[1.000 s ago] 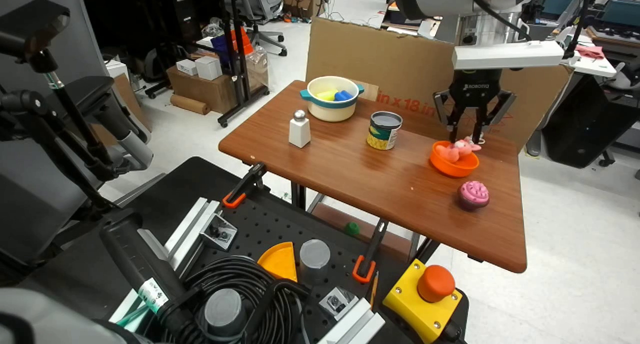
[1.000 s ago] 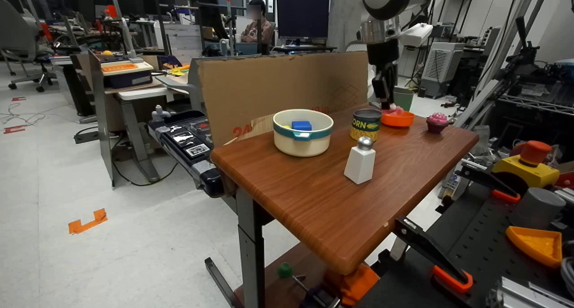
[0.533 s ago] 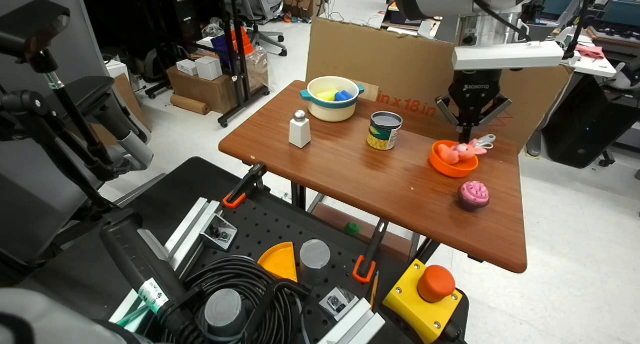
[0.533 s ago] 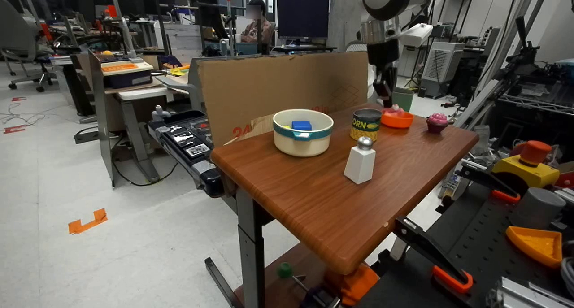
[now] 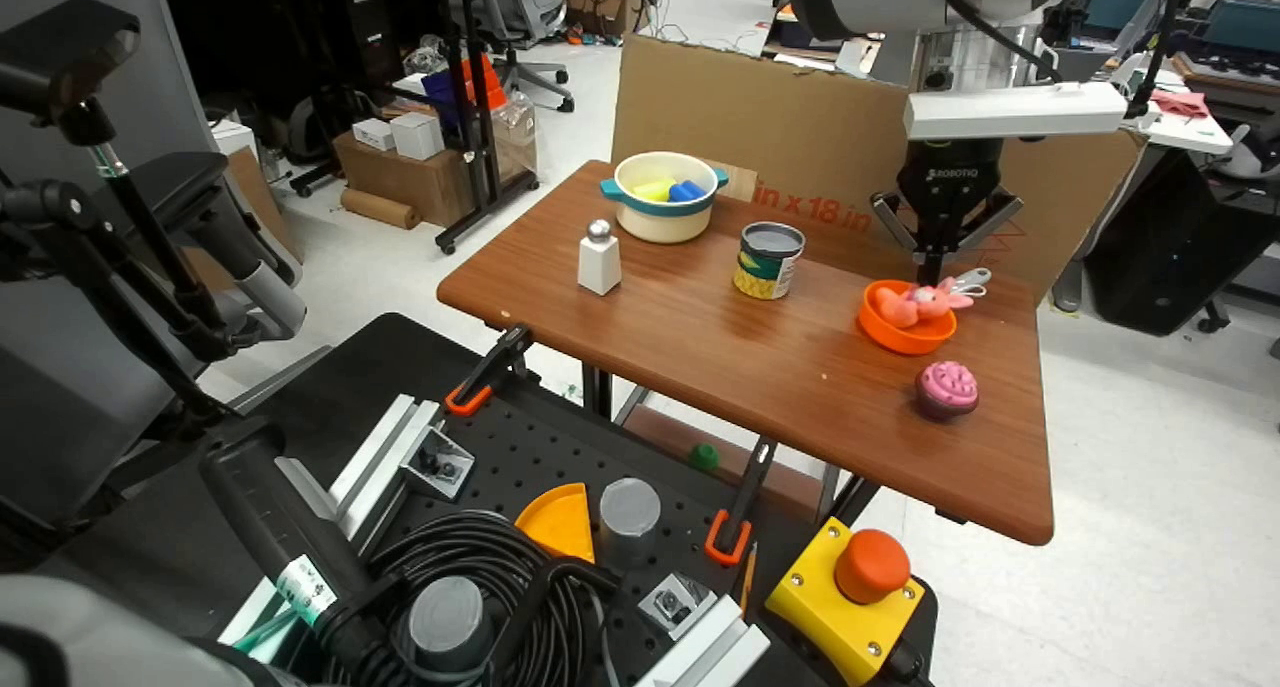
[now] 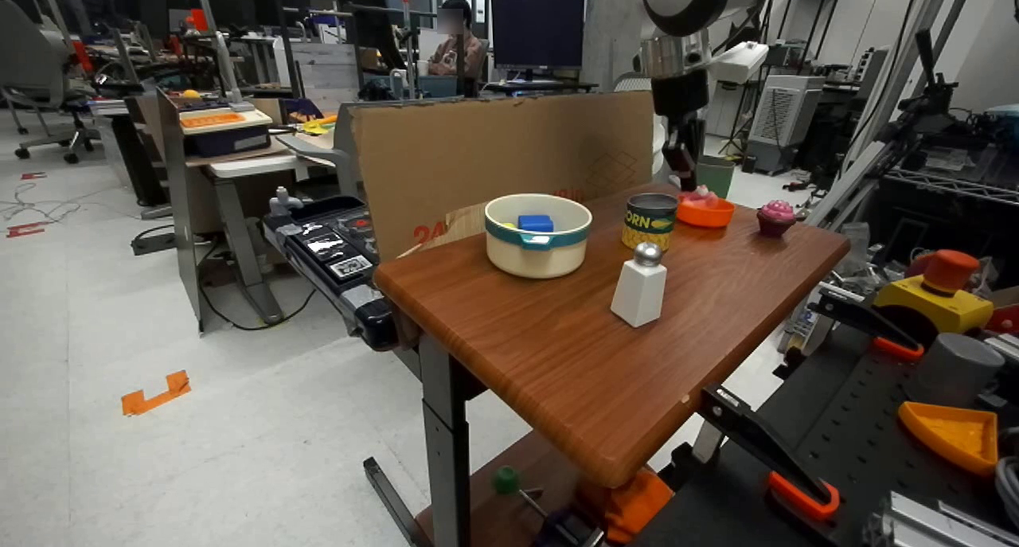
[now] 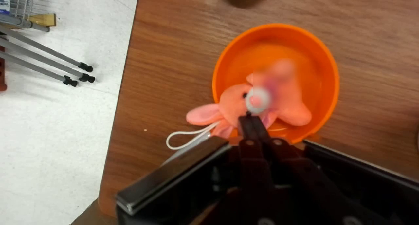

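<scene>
Pointing down with its tips together, the gripper (image 7: 250, 119) is at the head of the pink plush toy (image 7: 257, 99), beside the nose; whether fabric is caught cannot be confirmed from these angles. The toy lies in the orange bowl (image 7: 314, 64), one ear past the rim. Any hold is at best a thin, shallow pinch, close to rim and white cord loop (image 7: 183, 132).

Gripper (image 5: 930, 277): we count one
Pink plush toy (image 7: 258, 100): one
Orange bowl (image 5: 904, 342), right: one
Pink-topped cupcake (image 5: 947, 391), near right: one
Corn can (image 5: 768, 263): we see one
Pot (image 5: 663, 222), far left: one
Blue and yellow pieces (image 5: 686, 191) in it: at least two, full number unclear to us
White shaker (image 5: 599, 263): one
Brown table (image 5: 780, 367): one
Orange-tipped clamps (image 5: 740, 502): we count two
Grey cylinders (image 5: 629, 512), near: two
Red stop button (image 5: 872, 566): one
</scene>
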